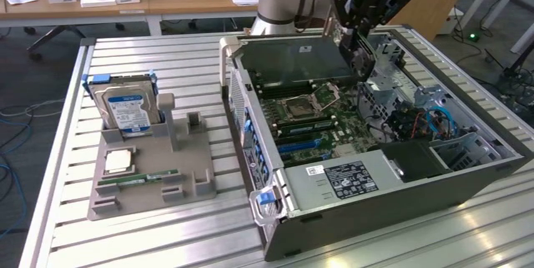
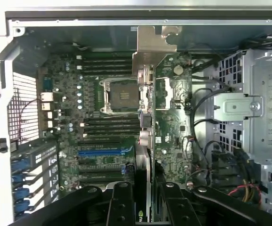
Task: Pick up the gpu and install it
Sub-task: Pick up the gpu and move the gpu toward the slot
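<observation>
From my station I see the black 2-fingered gripper pinching the gpu, a thin flat dark circuit card. The card hangs edge-down from the fingers above the open grey metal computer case. The case lies on its side on the slatted aluminium table.

In the wrist view the gripper has 1 black finger on each face of the gpu. I see the card almost edge-on, with its pale metal bracket at the far end, close to the case wall. Below it lies the green motherboard. The card runs just beside the square silver processor socket, on the side toward the perforated metal drive cage. The long blue expansion slot sits off to the card's other side, and the card is not seated in it.

In the exterior view the card sits toward the drive-cage side of the socket, above the board.

Toward the exterior view's left, well apart from the case, stands a grey plastic fixture tray. It holds 1 silver hard drive with a blue-white label upright, and 1 narrow green memory stick lying flat.
</observation>
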Tool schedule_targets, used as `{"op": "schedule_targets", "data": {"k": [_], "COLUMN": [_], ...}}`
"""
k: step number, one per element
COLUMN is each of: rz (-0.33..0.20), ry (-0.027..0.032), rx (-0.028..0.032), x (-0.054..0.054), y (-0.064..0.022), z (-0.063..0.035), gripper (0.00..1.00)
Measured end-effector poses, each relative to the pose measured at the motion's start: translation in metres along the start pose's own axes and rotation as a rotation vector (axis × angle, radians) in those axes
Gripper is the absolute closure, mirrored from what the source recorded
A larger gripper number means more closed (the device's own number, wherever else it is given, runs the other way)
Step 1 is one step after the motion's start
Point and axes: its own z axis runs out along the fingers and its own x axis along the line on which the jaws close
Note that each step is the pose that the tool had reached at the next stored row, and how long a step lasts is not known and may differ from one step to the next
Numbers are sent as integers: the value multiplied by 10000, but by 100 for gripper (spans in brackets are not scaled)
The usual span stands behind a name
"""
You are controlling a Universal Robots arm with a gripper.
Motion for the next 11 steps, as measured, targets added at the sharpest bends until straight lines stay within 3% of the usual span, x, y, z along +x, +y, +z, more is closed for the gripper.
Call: {"op": "schedule_targets", "data": {"k": [6,11], "rz": [0,-1], "ry": [0,0], "rx": [1,0], "x": [-143,-166], "y": [12,14], "z": [5,6], "gripper": [74,74]}}
